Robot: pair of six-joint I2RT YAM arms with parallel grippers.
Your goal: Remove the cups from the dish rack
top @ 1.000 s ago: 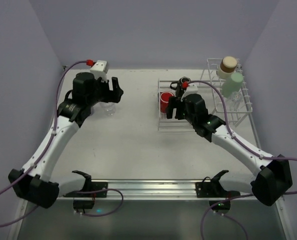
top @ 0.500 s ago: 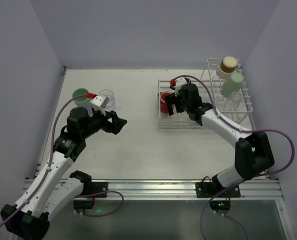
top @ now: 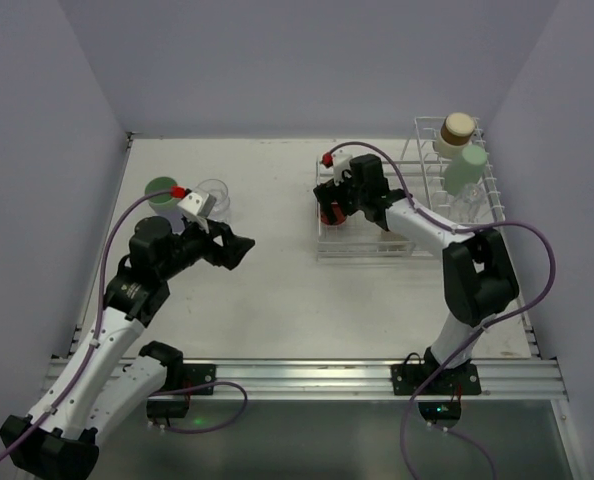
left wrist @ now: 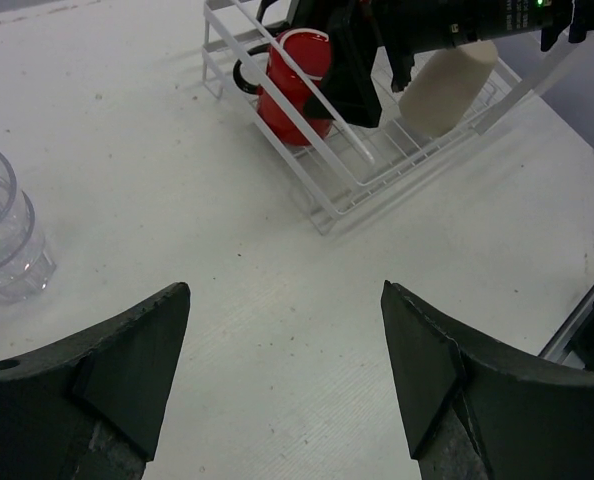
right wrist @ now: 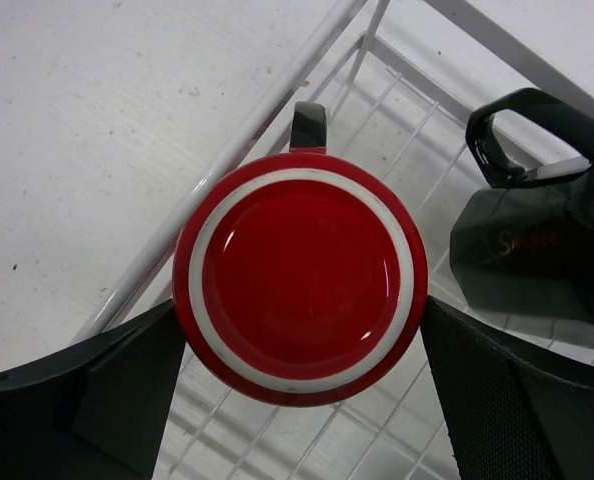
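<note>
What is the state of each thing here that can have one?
Red ceramic mug with black handle: base up in the white wire dish rack, not gripped.
Right pincer: open, astride the red mug.
Left pincer: open, empty.
Clear glass cup: upright on the table.
Round tumbler with green inside: upright on the table.
Tan-topped cup: in the rack's tall part.
Pale green cup: in the rack's tall part.
</note>
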